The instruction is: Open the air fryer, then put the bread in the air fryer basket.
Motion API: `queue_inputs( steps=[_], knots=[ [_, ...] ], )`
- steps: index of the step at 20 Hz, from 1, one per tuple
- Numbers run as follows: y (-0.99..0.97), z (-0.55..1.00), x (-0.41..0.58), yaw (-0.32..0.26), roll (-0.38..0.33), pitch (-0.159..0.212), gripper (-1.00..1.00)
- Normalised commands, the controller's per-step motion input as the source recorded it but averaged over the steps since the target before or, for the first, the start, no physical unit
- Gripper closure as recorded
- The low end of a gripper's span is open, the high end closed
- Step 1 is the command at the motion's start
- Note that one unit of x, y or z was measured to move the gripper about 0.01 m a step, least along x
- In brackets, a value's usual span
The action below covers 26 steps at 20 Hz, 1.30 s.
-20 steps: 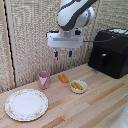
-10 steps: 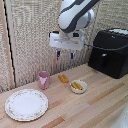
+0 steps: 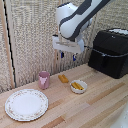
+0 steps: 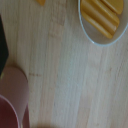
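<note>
End effector (image 3: 67,55) is held high, fingers apart and empty, drawer shut.
The air fryer handle (image 3: 99,61), at three o'clock, should be approached level and squarely.

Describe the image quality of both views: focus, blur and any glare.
Exterior view: soft and low in detail, yet the hand, pink cup, bread and patterned plate read clearly; pale sheen on the glossy black air fryer. Wrist view: heavily blurred; the cup is a pink smear, the white bowl and wood grain look soft, and one of the hand's fingers shows dark at the left edge.
</note>
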Motion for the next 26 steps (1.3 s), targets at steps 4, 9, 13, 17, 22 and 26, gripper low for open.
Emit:
queue_inputs(
  steps=[4,9,13,17,22,26],
  knots=[
    [0.0,0.0,-0.044,-0.036,-0.375,-0.138,-1.0],
    [-0.15,-0.02,-0.034,0.004,-0.375,-0.154,-1.0],
    [-0.32,-0.27,-0.092,0.051,-0.364,-0.099,-1.0],
    [-0.34,-0.48,-0.137,0.062,-0.327,-0.016,-1.0],
    [-0.41,-0.45,-0.119,0.087,-0.276,-0.011,-1.0],
    [-0.47,-0.33,-0.221,0.141,-0.215,-0.077,-1.0]
  ],
)
